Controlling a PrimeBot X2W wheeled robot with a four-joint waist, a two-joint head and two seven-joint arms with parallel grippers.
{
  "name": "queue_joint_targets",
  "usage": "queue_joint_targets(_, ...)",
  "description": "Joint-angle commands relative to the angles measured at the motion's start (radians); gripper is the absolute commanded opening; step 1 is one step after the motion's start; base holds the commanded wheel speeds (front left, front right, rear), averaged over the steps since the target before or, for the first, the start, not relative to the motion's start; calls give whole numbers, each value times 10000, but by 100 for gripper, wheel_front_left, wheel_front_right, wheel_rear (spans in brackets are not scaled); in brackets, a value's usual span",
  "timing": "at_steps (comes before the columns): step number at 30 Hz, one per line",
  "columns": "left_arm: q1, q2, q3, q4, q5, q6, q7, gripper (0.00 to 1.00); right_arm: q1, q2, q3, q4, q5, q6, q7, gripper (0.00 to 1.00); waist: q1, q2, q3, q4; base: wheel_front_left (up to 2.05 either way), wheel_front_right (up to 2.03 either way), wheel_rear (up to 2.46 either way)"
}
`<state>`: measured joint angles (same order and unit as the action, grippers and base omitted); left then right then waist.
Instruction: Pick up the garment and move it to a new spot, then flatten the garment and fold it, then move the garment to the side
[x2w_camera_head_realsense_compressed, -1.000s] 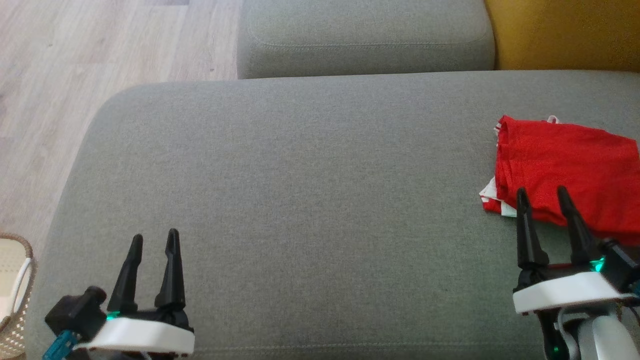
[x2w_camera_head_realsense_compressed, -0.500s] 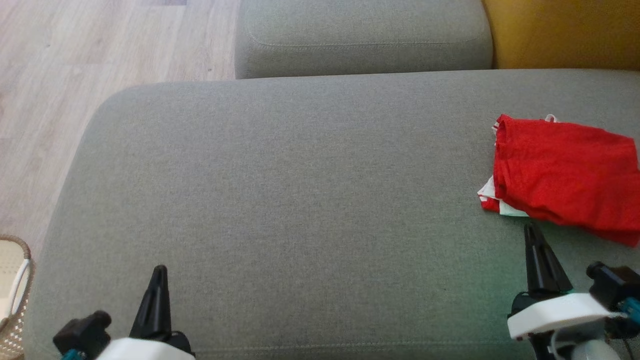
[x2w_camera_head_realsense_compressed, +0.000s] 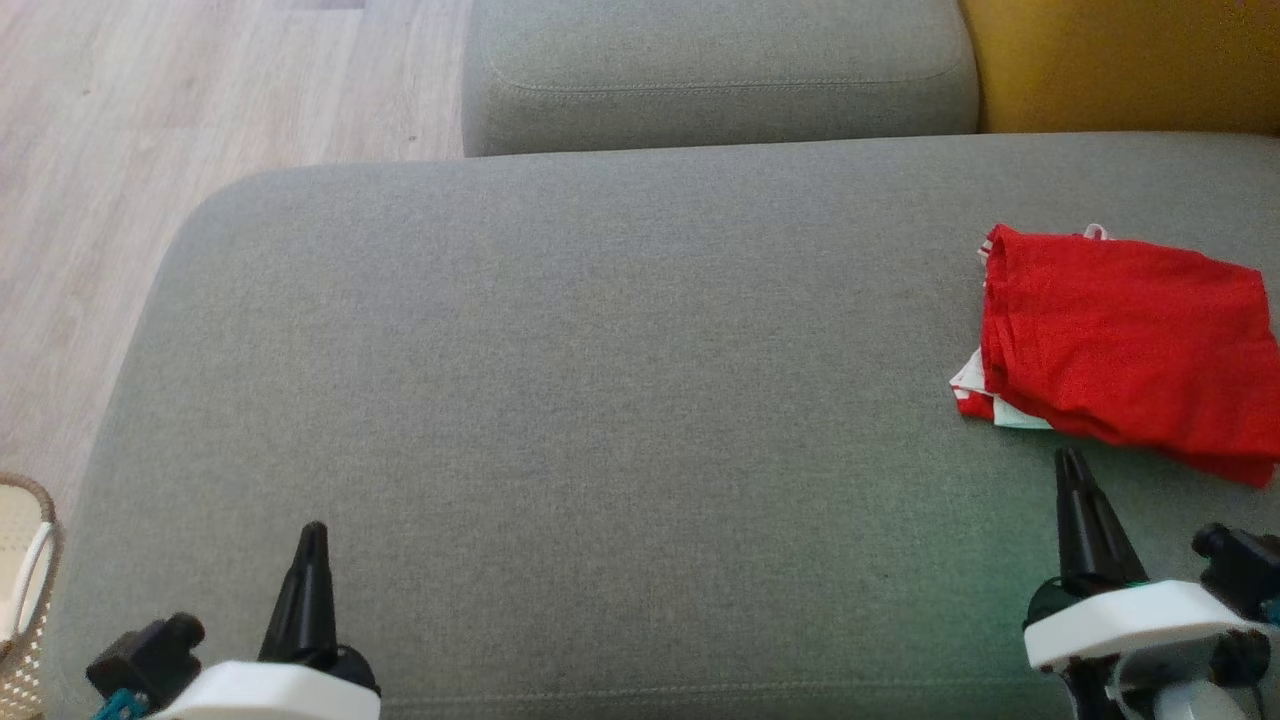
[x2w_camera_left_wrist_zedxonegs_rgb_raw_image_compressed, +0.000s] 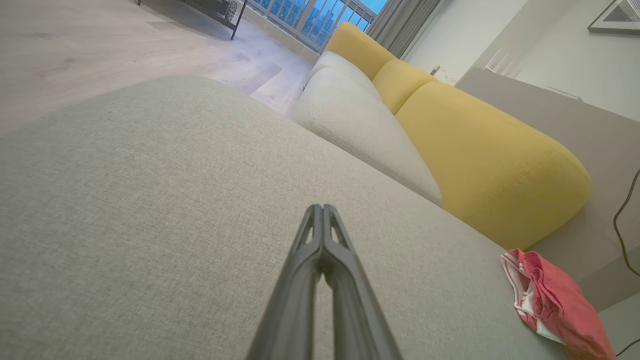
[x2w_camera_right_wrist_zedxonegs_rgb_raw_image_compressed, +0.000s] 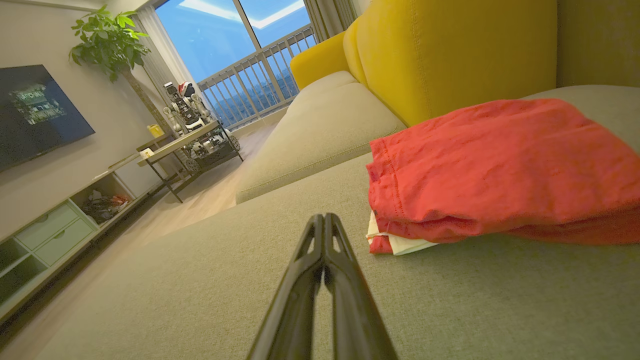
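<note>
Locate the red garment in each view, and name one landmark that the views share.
Head view: garment at the right edge, mid-height, on the grey cushion.
Left wrist view: garment in the lower right corner.
Right wrist view: garment across the right half, mid-height.
Shared landmark: yellow backrest, just beyond the garment.
</note>
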<state>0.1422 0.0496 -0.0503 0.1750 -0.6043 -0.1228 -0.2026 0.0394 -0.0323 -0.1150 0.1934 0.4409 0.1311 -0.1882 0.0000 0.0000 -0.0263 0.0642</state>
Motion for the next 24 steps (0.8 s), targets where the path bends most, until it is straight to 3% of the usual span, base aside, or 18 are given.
queue_joint_targets(1, -505, 112, 119, -264, -198, -14, 33, 0, -510, -59, 5, -291, 237, -1, 44, 0, 0, 0, 3, -4, 0, 0, 0)
queue_joint_targets(24, -942, 187, 324, -64, -2521, -30, 624, 0, -725, -86, 6, -113, 2803, -1, 710, 0, 0, 0, 68, -147, 0, 0, 0)
